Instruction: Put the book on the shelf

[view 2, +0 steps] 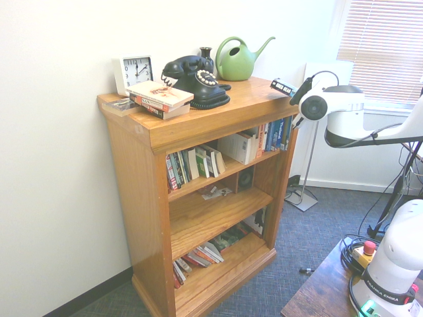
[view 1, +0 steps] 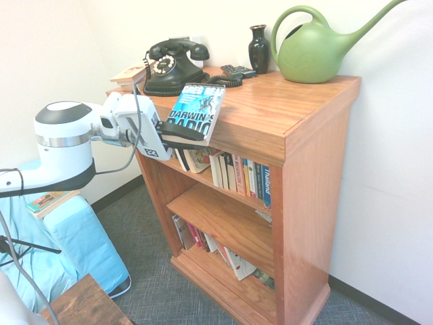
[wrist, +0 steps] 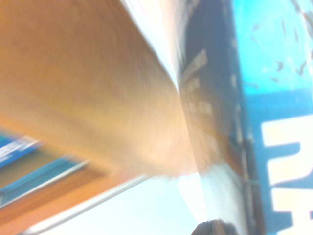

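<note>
The book (view 1: 197, 107), a thick blue-teal paperback with white "DARWIN'S RADIO" letters, is held tilted in the air, against the front edge of the bookcase top. My gripper (view 1: 183, 133) is shut on its lower edge and reaches in from the left. In the second exterior view the book (view 2: 283, 86) is a small dark shape at the bookcase's right end. Its blue cover (wrist: 279, 98) fills the wrist view beside blurred wood. The shelf (view 1: 233, 195) lies just below, with a row of upright paperbacks and a blue "Thailand" spine (view 1: 266, 184).
A black rotary phone (view 1: 172, 64), a black vase (view 1: 258, 47) and a green watering can (view 1: 314, 47) stand on the bookcase top. A clock (view 2: 134, 71) and stacked books (view 2: 158, 99) sit at its far end. A blue-draped seat (view 1: 74, 244) is below the arm.
</note>
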`<state>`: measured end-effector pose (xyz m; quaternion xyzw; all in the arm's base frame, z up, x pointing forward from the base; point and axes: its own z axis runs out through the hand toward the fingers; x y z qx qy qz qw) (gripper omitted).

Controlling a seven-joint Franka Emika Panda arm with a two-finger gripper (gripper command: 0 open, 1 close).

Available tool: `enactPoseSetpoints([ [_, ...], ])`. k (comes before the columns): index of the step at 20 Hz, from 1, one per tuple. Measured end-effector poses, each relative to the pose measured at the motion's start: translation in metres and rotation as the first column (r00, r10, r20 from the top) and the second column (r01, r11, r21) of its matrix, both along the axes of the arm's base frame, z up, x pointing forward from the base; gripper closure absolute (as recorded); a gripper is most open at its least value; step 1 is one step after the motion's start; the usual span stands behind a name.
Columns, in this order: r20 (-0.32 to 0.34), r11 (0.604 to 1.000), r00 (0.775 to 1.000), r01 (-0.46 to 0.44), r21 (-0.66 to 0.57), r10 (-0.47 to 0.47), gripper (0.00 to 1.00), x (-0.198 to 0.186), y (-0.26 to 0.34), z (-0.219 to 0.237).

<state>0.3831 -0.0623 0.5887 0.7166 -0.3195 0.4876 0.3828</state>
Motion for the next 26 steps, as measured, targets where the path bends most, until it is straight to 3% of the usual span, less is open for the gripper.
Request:
enactPoseSetpoints([
  [6,0.001,0.966,1.000,-0.028,0.256,0.028,1.00,-0.065,0.035,0.002],
  [13,-0.046,0.867,0.996,-0.043,0.496,0.076,1.00,-0.111,0.073,-0.040],
  [20,-0.138,0.753,0.976,-0.037,0.657,0.168,1.00,-0.101,0.112,-0.078],
  [26,-0.191,0.694,0.964,0.008,0.720,0.186,1.00,-0.071,0.115,-0.116],
])
